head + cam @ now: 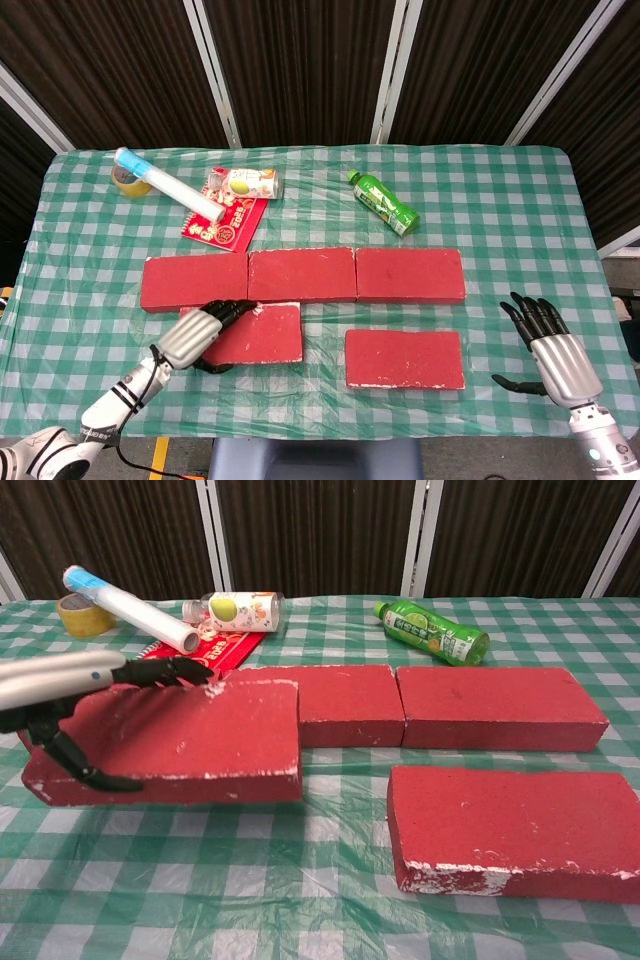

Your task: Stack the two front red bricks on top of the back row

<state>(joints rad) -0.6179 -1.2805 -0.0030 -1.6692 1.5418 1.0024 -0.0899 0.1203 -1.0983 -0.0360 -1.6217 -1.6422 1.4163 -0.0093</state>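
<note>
I have the left hand [195, 338] clamped on the left front brick [190, 742], fingers [165, 670] laid over its top near the far edge and the thumb pressed against the near face; in the chest view the brick is off the cloth [330, 395], roughly level, filling the left middle of the frame and hiding much of the back row [303, 277] behind it; in the head view it sits lower left of centre, its far edge touching or overlapping the row's near edge, which of the two I cannot tell.

The right front brick [404, 358] lies flat on the cloth at lower centre-right, just in front of the row, not touching it; the row's three bricks lie end to end across the middle.

My right hand [548, 345] hangs at the lower right corner of the head view, fingers spread, holding nothing, well apart from the bricks.

At upper left lie a tape roll [127, 177], a white tube [166, 185], a red packet [224, 220] and a jar [243, 184]; a green bottle [384, 203] lies above centre.
</note>
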